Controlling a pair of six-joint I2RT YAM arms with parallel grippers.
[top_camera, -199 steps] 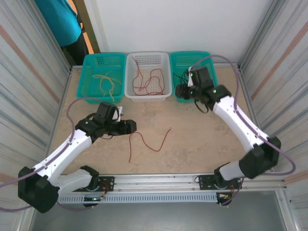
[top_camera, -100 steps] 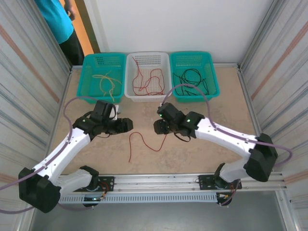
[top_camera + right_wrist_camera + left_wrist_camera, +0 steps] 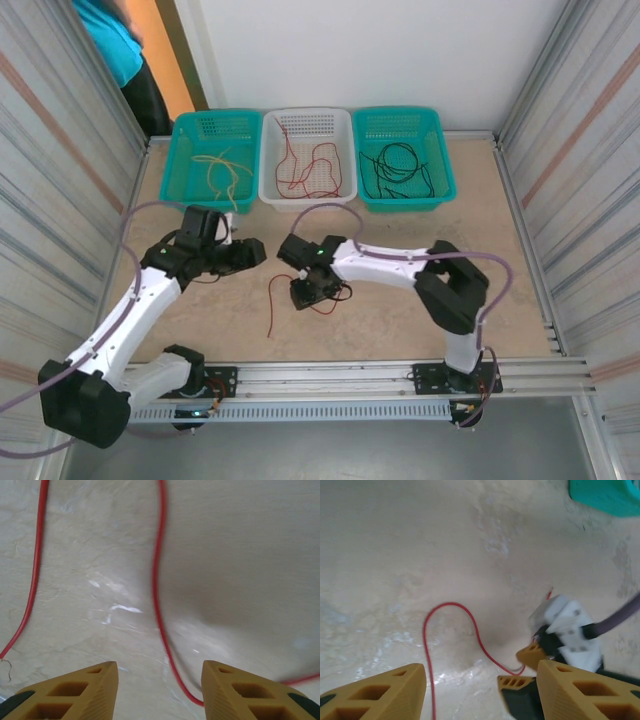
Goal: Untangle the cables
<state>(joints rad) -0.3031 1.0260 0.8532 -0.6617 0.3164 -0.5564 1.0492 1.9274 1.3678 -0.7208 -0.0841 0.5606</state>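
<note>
Red cable point(image 3: 269, 318) lies loose on the bench point(image 3: 400, 325) by its near edge. The right arm point(image 3: 380, 262) holds its jaws half open astride it, empty. The left arm point(image 3: 150, 290) has its jaws open and empty nearby.

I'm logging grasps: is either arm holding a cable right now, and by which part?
Nothing is held. The left gripper is open; the right gripper is open too, with the loose red cable lying on the table between its fingers.
</note>
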